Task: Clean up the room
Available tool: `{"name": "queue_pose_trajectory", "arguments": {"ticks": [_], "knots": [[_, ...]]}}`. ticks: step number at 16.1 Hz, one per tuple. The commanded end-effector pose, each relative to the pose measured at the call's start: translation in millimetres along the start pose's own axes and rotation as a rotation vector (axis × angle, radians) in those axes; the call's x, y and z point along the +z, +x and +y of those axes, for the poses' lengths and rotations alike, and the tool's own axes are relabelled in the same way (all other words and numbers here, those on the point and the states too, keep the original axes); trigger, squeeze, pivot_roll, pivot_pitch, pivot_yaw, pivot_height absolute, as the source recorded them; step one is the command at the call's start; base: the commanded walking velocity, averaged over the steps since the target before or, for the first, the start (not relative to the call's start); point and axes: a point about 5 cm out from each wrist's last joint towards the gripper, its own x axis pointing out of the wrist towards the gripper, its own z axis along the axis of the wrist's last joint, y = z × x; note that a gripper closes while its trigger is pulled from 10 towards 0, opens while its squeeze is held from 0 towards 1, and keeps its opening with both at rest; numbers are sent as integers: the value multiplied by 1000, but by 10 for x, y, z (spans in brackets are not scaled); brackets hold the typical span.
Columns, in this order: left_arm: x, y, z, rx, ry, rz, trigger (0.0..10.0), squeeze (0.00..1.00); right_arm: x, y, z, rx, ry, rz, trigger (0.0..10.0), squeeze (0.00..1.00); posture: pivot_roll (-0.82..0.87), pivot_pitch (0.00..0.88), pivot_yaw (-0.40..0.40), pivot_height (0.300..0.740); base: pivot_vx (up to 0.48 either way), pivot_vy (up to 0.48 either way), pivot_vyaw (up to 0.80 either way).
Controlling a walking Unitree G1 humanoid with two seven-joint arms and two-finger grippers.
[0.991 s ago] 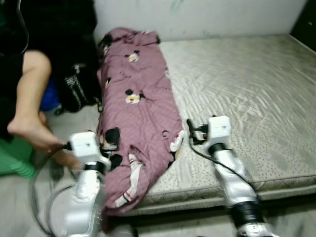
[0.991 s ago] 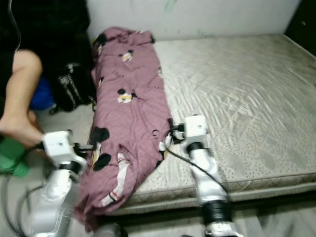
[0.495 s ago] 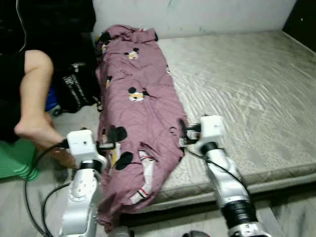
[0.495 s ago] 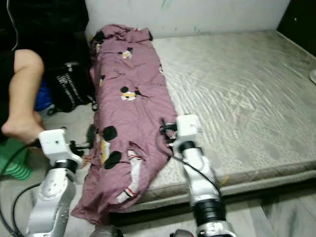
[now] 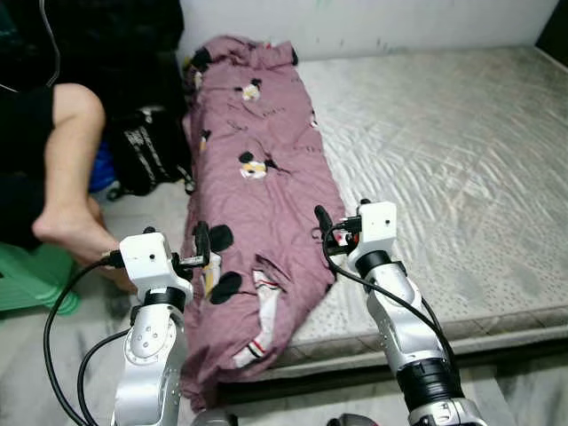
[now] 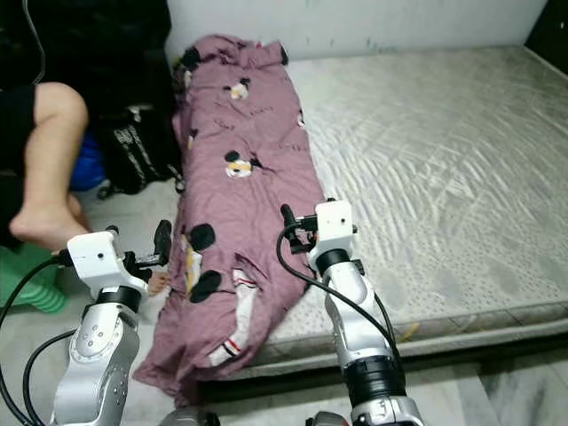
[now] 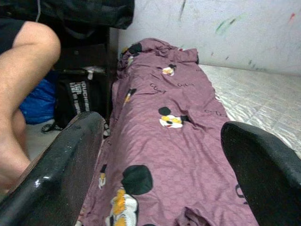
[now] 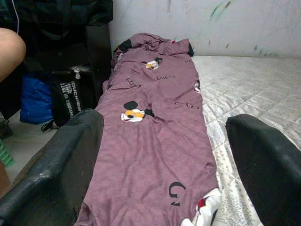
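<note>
Left gripper (image 7: 160,155) jaws apart over the near end of the mauve blanket (image 5: 257,177), right gripper (image 8: 160,155) jaws apart at its mattress-side edge, blanket lengthwise along mattress (image 5: 444,151) left edge, near end hanging off, person's leg (image 5: 71,169) beside it

The blanket (image 5: 257,177) before me is mauve-purple, printed with black-eared cartoon mouse heads, yellow touches and small black lettering, with white and red showing at its lower folds. My mattress (image 5: 444,151) is pale grey-beige with a quilted pattern. Beside it sit a black bag (image 5: 146,160) with white lettering, something blue (image 6: 89,164) and something green (image 5: 31,280).
</note>
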Motion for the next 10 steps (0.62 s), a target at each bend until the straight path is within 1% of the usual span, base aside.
{"name": "queue_pose_trajectory", "arguments": {"ticks": [1, 2, 6, 10], "knots": [[14, 0, 26, 12, 10, -2, 10000, 0, 31, 0, 36, 17, 10, -9, 10000, 0, 16, 12, 32, 740, 0, 0, 0], [16, 2, 27, 13, 12, -3, 10000, 0, 30, -2, 33, 16, 12, -7, 10000, 0, 16, 12, 32, 740, 0, 0, 0], [14, 1, 25, 12, 17, 0, 10000, 0, 31, -12, 29, 19, 12, -7, 10000, 0, 12, 22, 32, 685, 0, 0, 0], [11, -5, 25, 15, 19, 2, 10000, 0, 34, -14, 43, 27, 17, -8, 10000, 0, 14, 28, 32, 640, 0, 0, 0]]}}
